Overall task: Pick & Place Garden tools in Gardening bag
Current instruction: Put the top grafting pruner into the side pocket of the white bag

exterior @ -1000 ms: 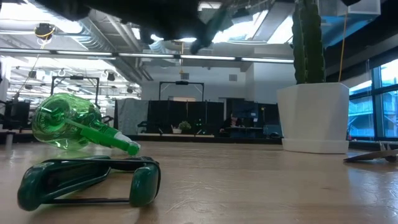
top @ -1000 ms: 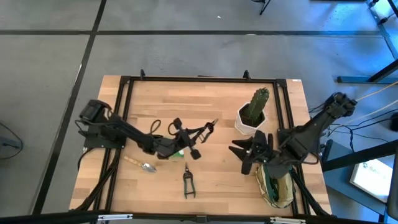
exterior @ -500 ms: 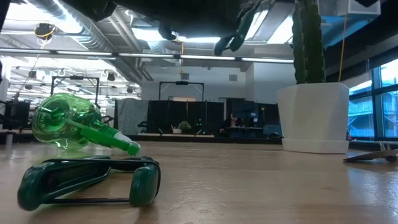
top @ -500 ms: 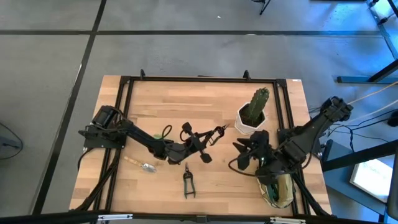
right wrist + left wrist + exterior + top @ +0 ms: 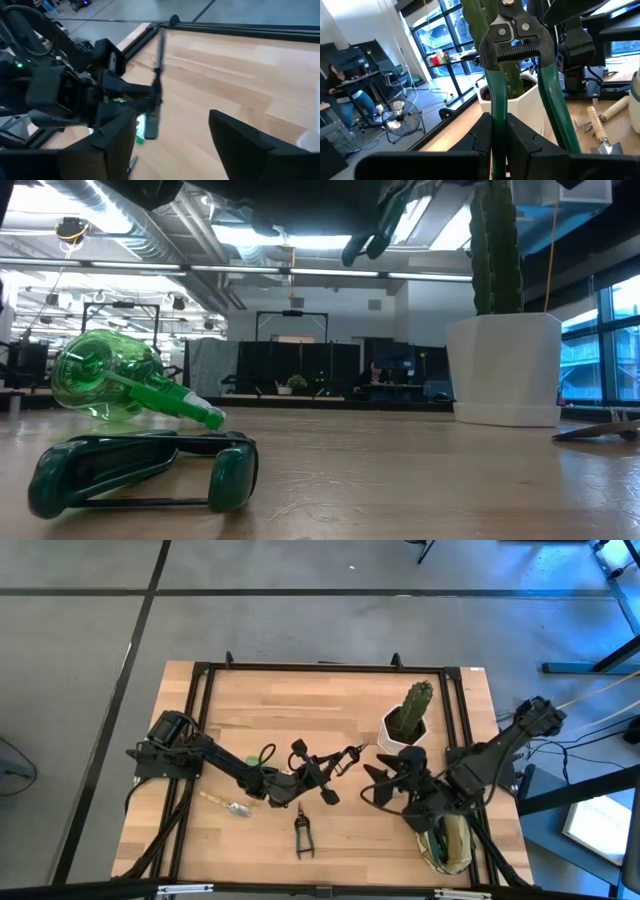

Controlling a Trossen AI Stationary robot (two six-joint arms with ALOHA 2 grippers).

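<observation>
My left gripper (image 5: 322, 772) is shut on green-handled pruning shears (image 5: 340, 760), held above the middle of the table with the blades toward the cactus pot (image 5: 403, 730). My right gripper (image 5: 378, 785) stands open just right of them, facing them; the right wrist view shows its fingers (image 5: 115, 145) wide apart with the shears (image 5: 156, 90) ahead. The olive gardening bag (image 5: 450, 845) stands at the front right, under the right arm. A second pair of shears (image 5: 302, 835) and a trowel (image 5: 228, 806) lie flat on the table. The green spray bottle (image 5: 105, 378) lies on its side. My left gripper pinches one green handle (image 5: 497, 107) of the shears between its two fingers, which lie along the handle. The fingers come level from the table's left. The other handle (image 5: 552, 105) is free beside them. The shears are lifted clear, their blades pointing away from the gripper.
The cactus in its white pot stands at the right rear, close to both grippers. Another trowel (image 5: 602, 122) lies on the table near the pot. A black frame rail (image 5: 330, 667) runs around the tabletop. Bare wood lies at the rear left.
My left gripper has carried the shears toward the table's right edge, nearer the right gripper, and has rolled a little; the shears stay lifted clear. My right gripper has turned at the wrist so that it faces the shears.
</observation>
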